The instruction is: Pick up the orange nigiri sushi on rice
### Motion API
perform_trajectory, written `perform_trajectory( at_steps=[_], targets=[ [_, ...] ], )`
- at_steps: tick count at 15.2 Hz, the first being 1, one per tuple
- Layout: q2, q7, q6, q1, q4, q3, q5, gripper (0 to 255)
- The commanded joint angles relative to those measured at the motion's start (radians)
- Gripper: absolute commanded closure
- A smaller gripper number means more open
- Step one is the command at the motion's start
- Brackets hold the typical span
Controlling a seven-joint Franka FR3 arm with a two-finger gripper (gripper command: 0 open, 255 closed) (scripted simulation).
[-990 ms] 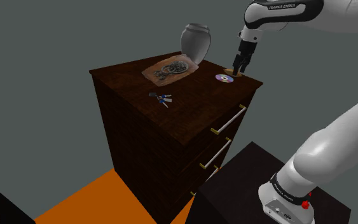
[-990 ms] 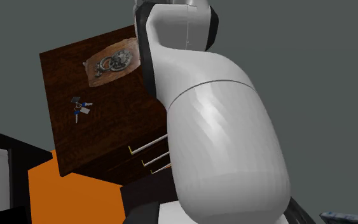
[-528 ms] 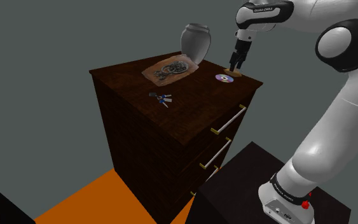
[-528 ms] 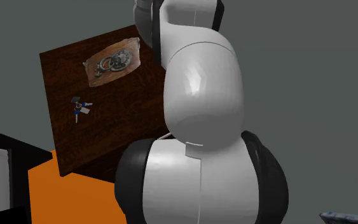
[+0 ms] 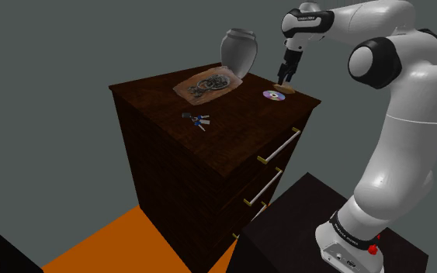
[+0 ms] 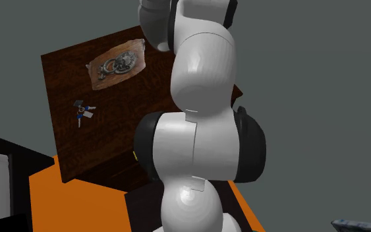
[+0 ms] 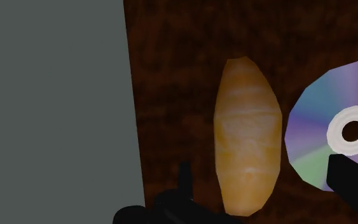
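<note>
End effector (image 5: 285, 77) hangs over the dresser's (image 5: 209, 147) far corner at the shoulder view's right, pointing down. Fingers (image 7: 355, 184) apart, holding nothing. Sushi (image 7: 247, 137), a pale orange oblong, lies flat on the dark wood top between the fingers, untouched by either and close to the top's edge. Disc (image 7: 336, 130) just beside it, iridescent. Further along the top: grey vase (image 5: 238, 49), a brown tray (image 5: 207, 84) of metal rings, keys (image 5: 199, 119) near the middle.
</note>
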Motion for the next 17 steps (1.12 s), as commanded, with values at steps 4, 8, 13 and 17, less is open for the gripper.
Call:
perform_trajectory(
  at_steps=[4,8,13,17],
  targets=[
    [0.007,-0.005,0.062,0.002,-0.055,0.002,0.004,0],
    [0.007,-0.006,0.070,0.003,-0.063,0.002,0.004,255],
    [0.007,-0.006,0.070,0.003,-0.063,0.002,0.004,255],
    [0.008,-0.006,0.070,0.003,-0.062,0.002,0.004,255]
  ],
)
